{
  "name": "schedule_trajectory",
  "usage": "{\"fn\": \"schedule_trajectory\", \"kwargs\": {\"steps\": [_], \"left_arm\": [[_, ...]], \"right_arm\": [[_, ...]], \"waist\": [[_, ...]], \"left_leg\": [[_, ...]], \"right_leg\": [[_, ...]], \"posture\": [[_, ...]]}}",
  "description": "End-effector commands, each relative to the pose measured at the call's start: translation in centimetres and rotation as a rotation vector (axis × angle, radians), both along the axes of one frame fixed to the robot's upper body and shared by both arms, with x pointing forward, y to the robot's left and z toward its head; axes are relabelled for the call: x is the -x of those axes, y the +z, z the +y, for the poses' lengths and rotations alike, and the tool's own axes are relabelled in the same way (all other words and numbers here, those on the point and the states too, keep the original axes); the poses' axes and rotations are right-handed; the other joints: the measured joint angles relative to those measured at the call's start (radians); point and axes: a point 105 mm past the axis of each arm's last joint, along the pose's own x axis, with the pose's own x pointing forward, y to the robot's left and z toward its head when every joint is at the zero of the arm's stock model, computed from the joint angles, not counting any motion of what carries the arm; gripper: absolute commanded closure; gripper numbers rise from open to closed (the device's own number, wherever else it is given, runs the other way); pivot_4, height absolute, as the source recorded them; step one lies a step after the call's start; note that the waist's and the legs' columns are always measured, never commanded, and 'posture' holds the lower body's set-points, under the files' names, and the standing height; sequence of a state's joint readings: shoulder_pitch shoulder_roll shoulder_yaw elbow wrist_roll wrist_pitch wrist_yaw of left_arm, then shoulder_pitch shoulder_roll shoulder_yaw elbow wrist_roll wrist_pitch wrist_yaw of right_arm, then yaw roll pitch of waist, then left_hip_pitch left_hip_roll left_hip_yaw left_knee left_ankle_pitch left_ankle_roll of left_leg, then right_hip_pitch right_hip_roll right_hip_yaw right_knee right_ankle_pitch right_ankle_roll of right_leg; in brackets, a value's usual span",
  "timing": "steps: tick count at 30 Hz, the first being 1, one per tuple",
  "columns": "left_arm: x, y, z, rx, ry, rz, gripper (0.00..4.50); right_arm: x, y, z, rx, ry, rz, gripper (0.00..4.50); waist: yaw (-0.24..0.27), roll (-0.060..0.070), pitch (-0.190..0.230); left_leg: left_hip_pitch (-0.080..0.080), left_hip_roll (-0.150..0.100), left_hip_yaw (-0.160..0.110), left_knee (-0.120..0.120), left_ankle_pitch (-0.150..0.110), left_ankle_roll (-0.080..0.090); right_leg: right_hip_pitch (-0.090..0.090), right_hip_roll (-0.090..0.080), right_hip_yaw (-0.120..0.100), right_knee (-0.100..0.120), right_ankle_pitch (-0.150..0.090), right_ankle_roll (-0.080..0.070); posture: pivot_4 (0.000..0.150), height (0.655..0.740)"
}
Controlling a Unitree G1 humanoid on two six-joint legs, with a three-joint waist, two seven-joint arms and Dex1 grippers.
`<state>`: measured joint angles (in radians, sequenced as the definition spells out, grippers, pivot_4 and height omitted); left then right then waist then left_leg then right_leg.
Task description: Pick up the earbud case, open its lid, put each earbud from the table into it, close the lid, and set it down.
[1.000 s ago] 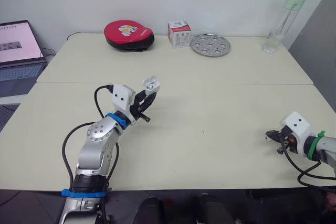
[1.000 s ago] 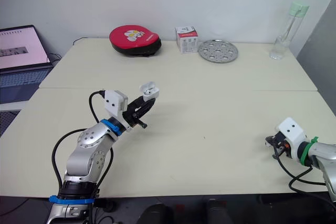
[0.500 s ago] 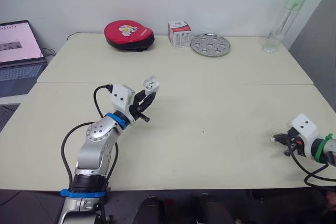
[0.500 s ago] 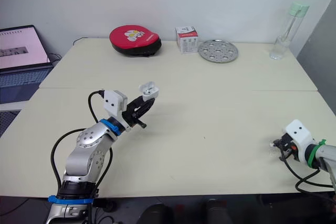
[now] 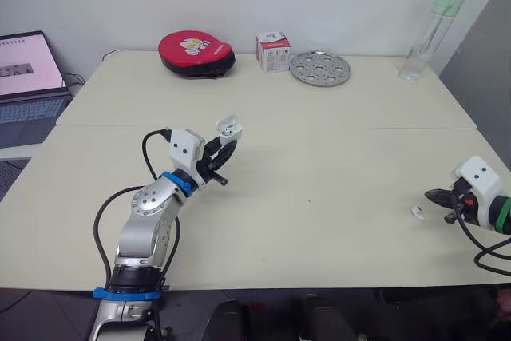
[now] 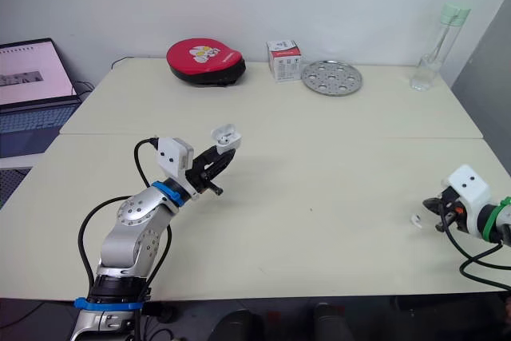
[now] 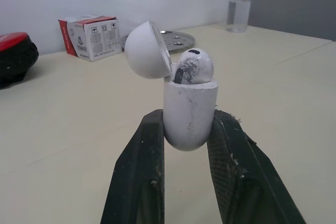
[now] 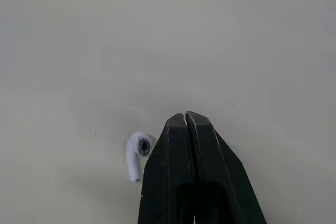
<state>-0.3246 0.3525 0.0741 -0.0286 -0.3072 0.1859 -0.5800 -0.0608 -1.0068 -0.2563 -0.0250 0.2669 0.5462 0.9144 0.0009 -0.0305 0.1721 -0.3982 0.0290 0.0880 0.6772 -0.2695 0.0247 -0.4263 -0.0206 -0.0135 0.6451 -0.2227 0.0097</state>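
head views, change: right gripper (image 5: 437, 196) has backed off toward the robot's right edge of the bench (image 5: 335, 157). A second ago it sat over the spot where the loose earbud (image 5: 416, 213) now lies exposed. Left arm and case are as before.
head views, right gripper: low over the bench, tips aimed at the loose earbud. The earbud lies just ahead of the tips, not touching.
head views, left gripper (image 5: 224, 143): raised off the bench on the robot's left, clamped on the earbud case (image 5: 228, 126). The case is well apart from the loose earbud, across the bench.
head views, far edge: red round pouch (image 5: 196, 53), small box (image 5: 272, 51), perforated metal disc (image 5: 319, 67), clear bottle (image 5: 427, 36). A laptop (image 5: 28, 77) sits off the bench to the left.
left wrist, case: upright, its rounded bottom pinched between the two black fingers (image 7: 139, 171), one on each side. The lid (image 7: 147, 50) is hinged open and tipped back.
left wrist, contents: one seated earbud (image 7: 193, 66) sticks out of the case mouth, smudged dark. Whether the second slot is filled cannot be told.
right wrist, gripper: fingers pressed together tip to tip, nothing between them.
right wrist, earbud: lying flat on the bench just beside the closed tips, to one side of them. Dark speaker end nearest the gripper, stem pointing back alongside the fingers. There is a small gap and no contact.
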Motion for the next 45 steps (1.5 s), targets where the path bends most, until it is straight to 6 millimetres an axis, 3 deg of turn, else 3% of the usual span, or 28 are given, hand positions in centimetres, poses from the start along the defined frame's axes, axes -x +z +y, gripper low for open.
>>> {"fn": "schedule_trajectory", "kwargs": {"steps": [1, 7, 15, 25, 35, 41, 45], "left_arm": [[0.1, 1.1, -0.2, 0.002, -0.004, -0.055, 3.73], [0.3, 1.2, -0.2, 0.003, -0.001, -0.055, 3.73], [0.1, 1.3, -0.5, -0.014, -0.013, -0.060, 3.73], [0.3, 1.0, -0.4, -0.017, -0.009, -0.052, 3.73], [0.2, 0.9, -0.3, -0.017, -0.011, -0.047, 3.73], [0.2, 0.8, -0.2, -0.017, -0.007, -0.046, 3.73], [0.3, 0.7, -0.3, -0.015, -0.009, -0.043, 3.73]], "right_arm": [[-0.1, 0.7, -0.7, 0.027, -0.016, -0.016, 4.47], [0.0, -0.3, -1.3, 0.073, -0.037, 0.003, 4.47], [0.0, -1.6, -0.1, 0.064, 0.002, 0.031, 4.47], [1.0, -1.9, 0.9, 0.011, 0.050, 0.075, 4.47], [1.4, -1.6, 1.2, -0.001, 0.064, 0.093, 4.47], [0.0, 0.1, -0.6, 0.084, 0.007, 0.026, 4.47], [0.6, 1.1, -0.1, 0.074, 0.036, 0.087, 4.31]], "waist": [[0.000, 0.000, 0.000], [0.000, 0.000, 0.000], [0.000, 0.000, 0.000], [0.000, 0.000, 0.000], [0.000, 0.000, 0.000], [0.000, 0.000, 0.000], [0.000, 0.000, 0.000]], "left_leg": [[0.000, 0.000, 0.000, 0.000, 0.000, 0.000], [0.000, 0.000, 0.000, 0.000, 0.000, 0.000], [0.000, 0.000, 0.000, 0.000, 0.000, 0.000], [0.000, 0.000, 0.000, 0.000, 0.000, 0.000], [0.000, 0.000, 0.000, 0.000, 0.000, 0.000], [0.000, 0.000, 0.000, 0.000, 0.000, 0.000], [0.000, 0.000, 0.000, 0.000, 0.000, 0.000]], "right_leg": [[0.000, 0.000, 0.000, 0.000, 0.000, 0.000], [0.000, 0.000, 0.000, 0.000, 0.000, 0.000], [0.000, 0.000, 0.000, 0.000, 0.000, 0.000], [0.000, 0.000, 0.000, 0.000, 0.000, 0.000], [0.000, 0.000, 0.000, 0.000, 0.000, 0.000], [0.000, 0.000, 0.000, 0.001, 0.000, 0.000], [0.000, 0.000, 0.000, 0.001, 0.000, 0.000]], "posture": [[0.150, 0.7400], [0.150, 0.7400], [0.150, 0.7400], [0.150, 0.7400], [0.150, 0.7400], [0.150, 0.7400], [0.150, 0.7400]]}}
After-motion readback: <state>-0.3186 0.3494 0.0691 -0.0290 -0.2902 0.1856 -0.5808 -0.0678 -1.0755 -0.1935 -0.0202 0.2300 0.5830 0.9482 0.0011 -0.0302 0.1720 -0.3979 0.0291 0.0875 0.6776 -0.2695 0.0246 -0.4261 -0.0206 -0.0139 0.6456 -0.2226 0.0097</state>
